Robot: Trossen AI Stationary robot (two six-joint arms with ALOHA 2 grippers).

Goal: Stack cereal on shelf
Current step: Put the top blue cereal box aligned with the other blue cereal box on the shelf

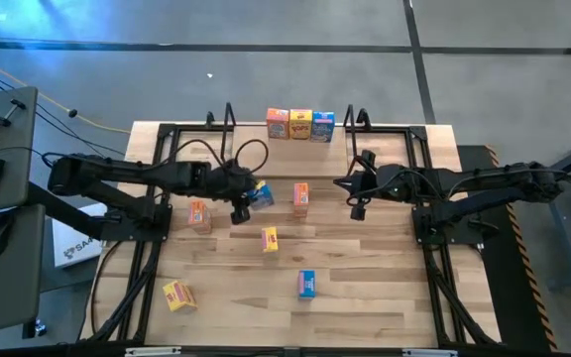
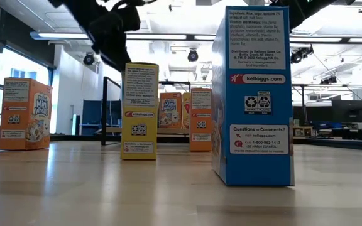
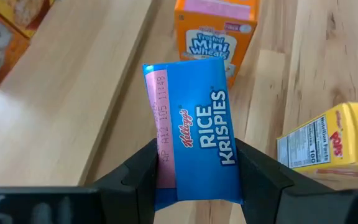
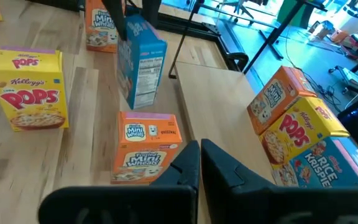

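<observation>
Left gripper (image 3: 197,180) pinching blue cereal box (image 3: 194,134) above table (image 1: 365,297)
Right gripper (image 4: 199,163) pressed together, empty, mid-table; three boxes standing on shelf (image 1: 385,132) at far edge

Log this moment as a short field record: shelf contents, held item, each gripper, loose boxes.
shelf: three boxes in a row, orange, yellow, blue
held item: blue Rice Krispies box
left gripper: jaws shut on the Rice Krispies box, above the table
right gripper: jaws shut, empty, waiting near the shelf
loose boxes on table: two orange, two yellow, one blue
</observation>
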